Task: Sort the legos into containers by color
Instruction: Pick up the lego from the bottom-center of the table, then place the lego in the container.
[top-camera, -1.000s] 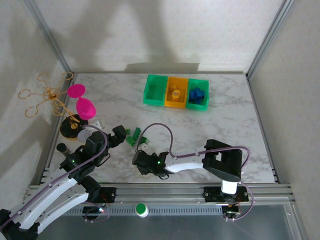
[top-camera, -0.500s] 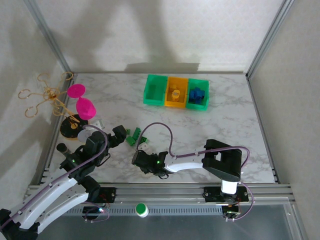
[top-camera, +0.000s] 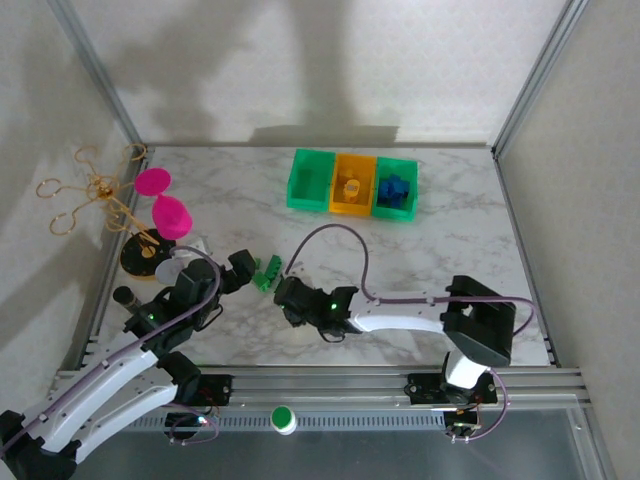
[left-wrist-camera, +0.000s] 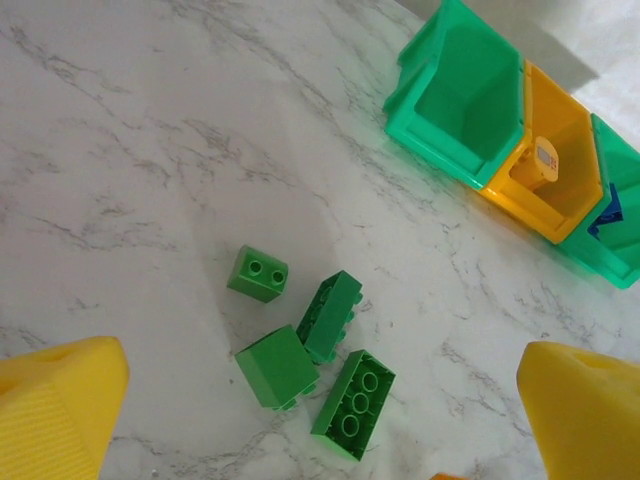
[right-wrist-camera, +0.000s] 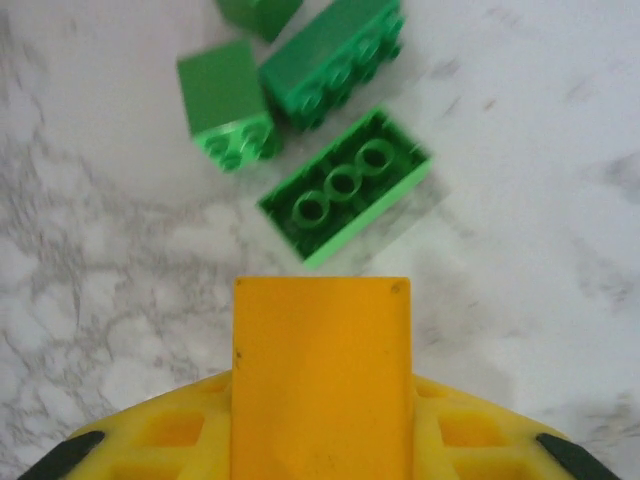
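Observation:
My right gripper (right-wrist-camera: 320, 420) is shut on a yellow-orange lego (right-wrist-camera: 320, 350), held just above the marble a little short of an upside-down green lego (right-wrist-camera: 345, 200). Several green legos (left-wrist-camera: 330, 315) lie in a loose cluster (top-camera: 266, 272) between both grippers. My left gripper (left-wrist-camera: 320, 400) hangs open over that cluster, nothing between its yellow fingers (left-wrist-camera: 60, 410). At the back stand the containers: a green bin (top-camera: 305, 183), a yellow-orange one (top-camera: 351, 203) with a yellow-orange piece inside, and a green one (top-camera: 398, 212) holding blue legos (top-camera: 394, 188).
Two pink goblets (top-camera: 165, 205) and a gold wire stand (top-camera: 95, 190) on a black base sit at the left edge of the table. A green-and-white round object (top-camera: 283, 418) rests on the front rail. Metal frame posts mark the back corners.
The right gripper has shut on the yellow-orange lego and moved away from the front edge, toward the green cluster. The left arm has barely moved.

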